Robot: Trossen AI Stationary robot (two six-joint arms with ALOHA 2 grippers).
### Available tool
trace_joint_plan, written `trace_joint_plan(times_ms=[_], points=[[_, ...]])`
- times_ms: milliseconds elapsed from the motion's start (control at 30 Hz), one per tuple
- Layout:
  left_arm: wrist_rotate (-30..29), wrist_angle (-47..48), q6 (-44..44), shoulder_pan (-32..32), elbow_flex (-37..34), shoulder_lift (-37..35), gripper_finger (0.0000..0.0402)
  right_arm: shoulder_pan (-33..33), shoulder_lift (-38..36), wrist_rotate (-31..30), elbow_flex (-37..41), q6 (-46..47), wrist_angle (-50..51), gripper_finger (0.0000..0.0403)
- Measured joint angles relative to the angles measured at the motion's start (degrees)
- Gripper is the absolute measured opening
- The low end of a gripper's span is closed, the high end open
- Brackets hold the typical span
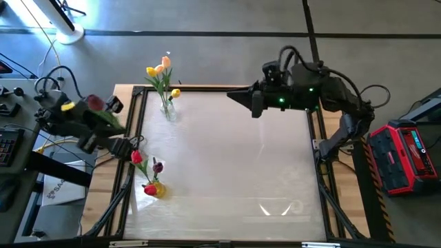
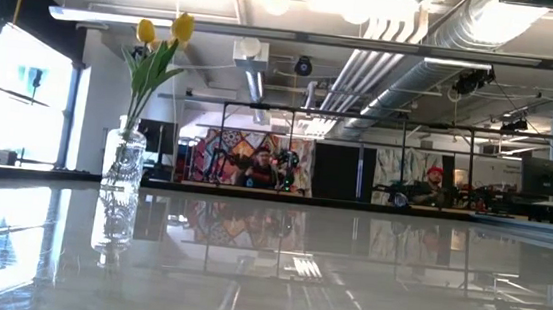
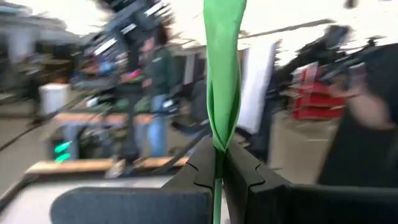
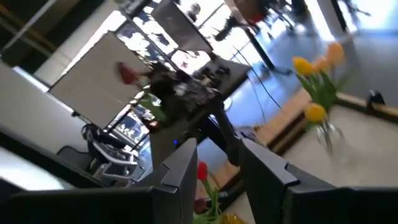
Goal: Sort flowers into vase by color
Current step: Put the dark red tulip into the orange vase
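My left tool (image 1: 103,117) hangs off the counter's left edge, clamped shut on a green stem (image 3: 217,112) whose leaf stands up between the fingers; a maroon head (image 1: 95,102) shows beside that arm. Just inside the left rim, a small vase (image 1: 153,188) holds red and dark tulips (image 1: 138,157). At the far left corner a clear glass vase (image 1: 167,108) carries the yellow and peach tulips (image 1: 158,69). The counter (image 1: 234,165) is pale, glossy and mirror-like, reflecting ceiling lights. My right tool (image 1: 238,97) hovers over the far right side, fingers parted a little, holding nothing. Beyond lies an open workshop with exposed ducts, windows and people at benches.
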State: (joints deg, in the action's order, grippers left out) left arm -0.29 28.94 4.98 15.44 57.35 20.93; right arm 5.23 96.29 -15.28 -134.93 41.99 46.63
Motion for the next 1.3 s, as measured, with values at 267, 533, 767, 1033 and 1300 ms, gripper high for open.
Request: trace_joint_plan(times_ms=[267,533,767,1033,1300], points=[[9.0,-3.6,0.4,0.0,5.7,0.0,0.0000,-0.1,1.3,-1.1,0.0,8.8,6.0,0.0108],[21.7,-0.3,1.9,0.0,5.5,1.1,0.0000,1.4,3.3,-0.8,0.0,11.6,6.0,0.0108],[22.2,-3.0,2.7,0.0,-4.2,1.9,0.0000,2.7,4.3,-0.8,0.0,13.6,5.7,0.0108],[23.5,-13.9,6.3,0.0,-16.8,-5.0,0.0000,7.2,4.4,-3.5,0.0,13.6,6.1,0.0108],[24.4,-16.1,6.7,0.0,-25.3,-12.5,0.0000,9.8,4.4,-7.3,0.0,13.7,7.4,0.0108]])
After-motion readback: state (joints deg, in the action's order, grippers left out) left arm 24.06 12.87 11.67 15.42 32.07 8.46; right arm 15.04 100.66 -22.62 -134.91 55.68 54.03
